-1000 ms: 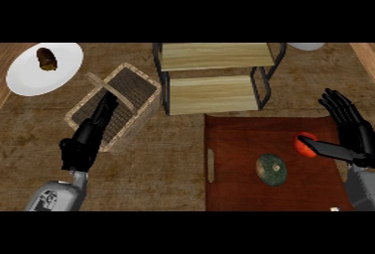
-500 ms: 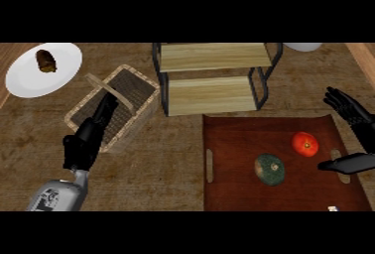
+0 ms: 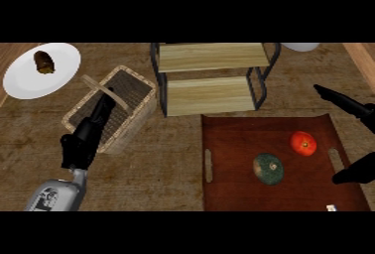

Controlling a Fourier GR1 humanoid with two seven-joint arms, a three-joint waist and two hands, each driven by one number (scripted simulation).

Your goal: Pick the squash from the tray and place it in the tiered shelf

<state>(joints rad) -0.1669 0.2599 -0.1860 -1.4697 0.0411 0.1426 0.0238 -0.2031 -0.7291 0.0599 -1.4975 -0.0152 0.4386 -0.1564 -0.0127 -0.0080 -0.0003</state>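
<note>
Head view. Dark red-brown tray (image 3: 234,134) fills the lower right of the frame, on the wooden counter (image 3: 147,173). The squash (image 3: 268,168), green and round, sits on the tray just below its centre and untouched. A red tomato (image 3: 304,143) lies near it, to its upper right and not touching.

Right hand (image 3: 343,100) enters at the right edge and only partly shows. One finger points toward the upper left above the tray's right corner, and the thumb (image 3: 356,171) lies lower down, over the tray's right side. Between them is a wide gap; the hand is spread and holds nothing. The squash is well left of the thumb.

Tiered shelf (image 3: 212,57) stands at the top centre, with two pale wood levels in a dark frame, its lower level just above the tray's top edge.

Left hand (image 3: 93,130) is at the lower left. Its fingers are straight and close together, lying over the wicker basket (image 3: 135,94), with nothing in it. The grey forearm (image 3: 53,196) is below it.

White plate (image 3: 26,82) in the upper left carries a small brown item (image 3: 44,62).
</note>
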